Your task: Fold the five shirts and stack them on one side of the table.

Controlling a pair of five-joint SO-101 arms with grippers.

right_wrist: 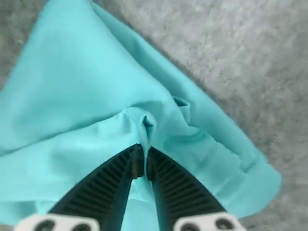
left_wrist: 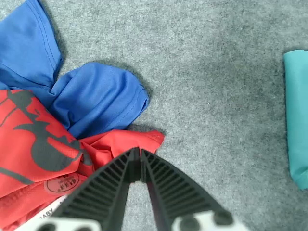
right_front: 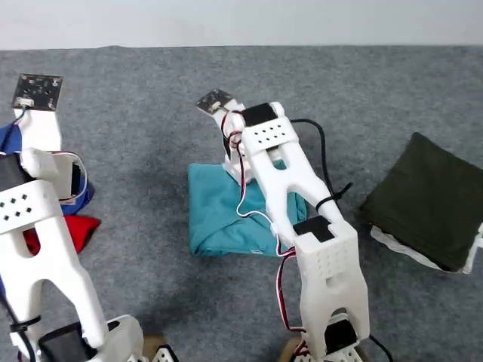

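A teal shirt [right_front: 219, 219], partly folded, lies mid-table. My right gripper [right_wrist: 144, 161] is shut on a puckered ridge of this teal shirt [right_wrist: 96, 86]. At the left a blue shirt [left_wrist: 96, 101] and a red shirt with a black print [left_wrist: 38, 149] lie crumpled together. My left gripper [left_wrist: 140, 161] hangs over the red shirt's corner, its fingertips closed together with no cloth visibly pinched. The red shirt [right_front: 79, 230] and blue shirt [right_front: 9, 139] peek out beside the left arm in the high view. The teal shirt's edge [left_wrist: 296, 110] appears off to one side in the left wrist view.
A folded dark green shirt [right_front: 430, 196] rests on a white one [right_front: 404, 247] at the right side of the table. Grey carpet-like table cover [right_front: 151, 113] lies bare between the piles and along the back.
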